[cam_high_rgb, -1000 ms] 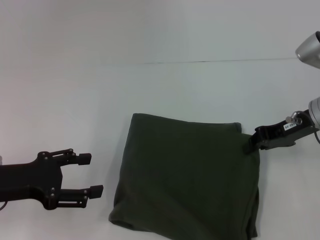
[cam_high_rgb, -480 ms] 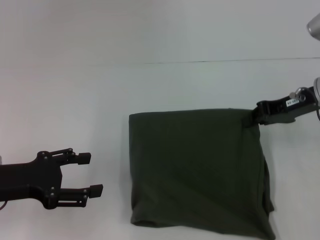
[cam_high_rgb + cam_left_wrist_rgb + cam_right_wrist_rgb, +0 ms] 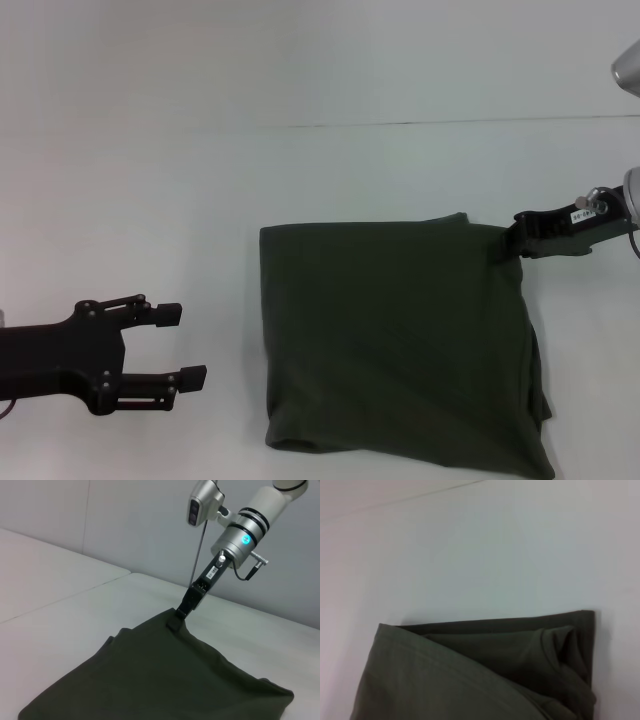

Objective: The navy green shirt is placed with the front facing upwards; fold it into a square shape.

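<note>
The navy green shirt point(image 3: 390, 340) lies folded into a rough square on the white table, plain side up, with no print showing. My right gripper point(image 3: 505, 245) is shut on its far right corner, and in the left wrist view that corner point(image 3: 175, 622) is raised slightly off the table. Stacked folded layers of the shirt point(image 3: 470, 675) fill the lower part of the right wrist view. At the near left my left gripper point(image 3: 185, 345) stands open, well apart from the shirt, with nothing between its fingers.
The white table point(image 3: 150, 180) has a thin seam point(image 3: 420, 122) running across it behind the shirt. A grey wall point(image 3: 125, 520) rises beyond the table in the left wrist view.
My right gripper pulled the shirt's far right corner away and to the right, squaring the slanted fold, then came slightly back down. The left arm has not moved.
</note>
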You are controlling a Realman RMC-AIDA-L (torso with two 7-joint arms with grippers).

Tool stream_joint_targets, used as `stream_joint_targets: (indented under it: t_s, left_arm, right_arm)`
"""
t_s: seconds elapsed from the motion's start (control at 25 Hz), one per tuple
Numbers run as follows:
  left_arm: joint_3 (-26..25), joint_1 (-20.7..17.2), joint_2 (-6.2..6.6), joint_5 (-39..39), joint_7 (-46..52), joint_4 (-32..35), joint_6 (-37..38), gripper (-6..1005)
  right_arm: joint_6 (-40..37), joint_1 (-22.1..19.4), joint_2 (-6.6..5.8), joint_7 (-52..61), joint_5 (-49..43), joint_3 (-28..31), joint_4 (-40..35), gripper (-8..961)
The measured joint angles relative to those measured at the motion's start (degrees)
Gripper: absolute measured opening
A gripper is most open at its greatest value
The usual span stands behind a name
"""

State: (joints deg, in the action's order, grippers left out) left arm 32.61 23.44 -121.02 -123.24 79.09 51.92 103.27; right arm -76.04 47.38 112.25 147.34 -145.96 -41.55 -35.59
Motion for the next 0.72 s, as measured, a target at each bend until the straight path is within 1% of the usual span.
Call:
stream_joint_targets:
  t_s: [0.12,0.28,0.56,0.72]
  left_arm:
    - [0.0,0.0,0.00,0.1,0.1,-0.1,0.0,877]
    - [-0.6,0.1,0.11,0.4,0.5,-0.1,0.3,877]
    - [-1.0,0.4,0.36,0.5,2.6,-0.2,0.4,877]
    - [-1.0,0.6,0.33,0.9,3.0,-0.2,0.5,876]
  right_arm:
    - [-0.1,-0.1,-0.16,0.2,-0.3,0.0,0.0,67]
    - [-0.9,-0.3,-0.43,0.4,-0.5,0.0,-0.5,128]
    - [-2.2,-1.7,-1.34,0.4,0.0,1.3,-1.8,234]
    - [-5.2,-3.3,-1.61,-0.2,1.6,4.2,-5.3,403]
